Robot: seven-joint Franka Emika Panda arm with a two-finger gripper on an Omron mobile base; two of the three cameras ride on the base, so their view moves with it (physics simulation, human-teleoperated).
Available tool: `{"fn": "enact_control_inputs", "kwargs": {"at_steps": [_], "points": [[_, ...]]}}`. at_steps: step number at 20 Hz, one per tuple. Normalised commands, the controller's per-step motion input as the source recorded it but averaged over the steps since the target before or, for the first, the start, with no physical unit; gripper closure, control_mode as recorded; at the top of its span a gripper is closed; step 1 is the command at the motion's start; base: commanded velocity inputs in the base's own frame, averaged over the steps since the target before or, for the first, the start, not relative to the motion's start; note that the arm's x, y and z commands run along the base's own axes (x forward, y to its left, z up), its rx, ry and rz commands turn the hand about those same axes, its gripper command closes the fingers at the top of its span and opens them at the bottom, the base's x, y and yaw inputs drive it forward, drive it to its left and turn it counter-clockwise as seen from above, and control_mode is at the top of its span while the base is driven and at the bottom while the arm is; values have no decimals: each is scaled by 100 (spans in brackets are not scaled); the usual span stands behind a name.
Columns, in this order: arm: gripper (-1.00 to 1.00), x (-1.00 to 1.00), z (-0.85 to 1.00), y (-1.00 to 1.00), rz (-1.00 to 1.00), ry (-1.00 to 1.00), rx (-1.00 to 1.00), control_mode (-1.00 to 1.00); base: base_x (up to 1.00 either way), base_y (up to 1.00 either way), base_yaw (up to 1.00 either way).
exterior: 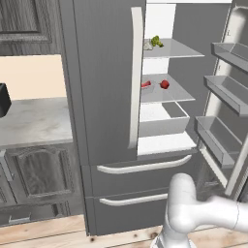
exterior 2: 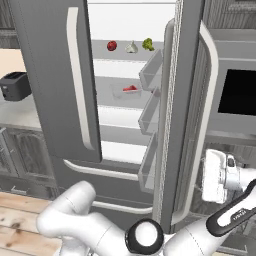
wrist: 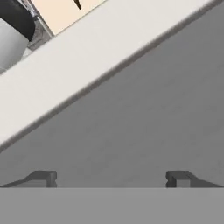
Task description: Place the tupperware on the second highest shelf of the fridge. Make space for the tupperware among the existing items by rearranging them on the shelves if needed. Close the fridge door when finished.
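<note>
the fridge (exterior: 104, 97) is standing with its right door open. the tupperware (exterior 2: 126, 90) is sitting on the second highest shelf (exterior 2: 117, 96). the gripper (wrist: 111, 178) is hovering by the door's handle (exterior 2: 212, 60), jaws wide apart, gripping nothing.

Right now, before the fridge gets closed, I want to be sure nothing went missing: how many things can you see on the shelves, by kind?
Round red fruits: 2
White bulb: 1
Green leafy vegetable: 1
Clear square plastic tub with red food: 1
Total: 5
</note>
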Motion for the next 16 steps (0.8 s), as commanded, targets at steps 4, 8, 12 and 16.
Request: {"fn": "enact_control_inputs", "kwargs": {"at_steps": [4, 8, 12, 16], "points": [[-100, -37, 2, 100, 21, -55, -27, -100, 0, 0, 0], [-100, -10, 34, 100, 3, -54, -23, -100, 0, 0, 0], [-100, 7, 64, 97, -4, -44, -16, -100, 0, 0, 0], [-100, 50, 59, 56, -23, -24, -8, -100, 0, 0, 0]]}}
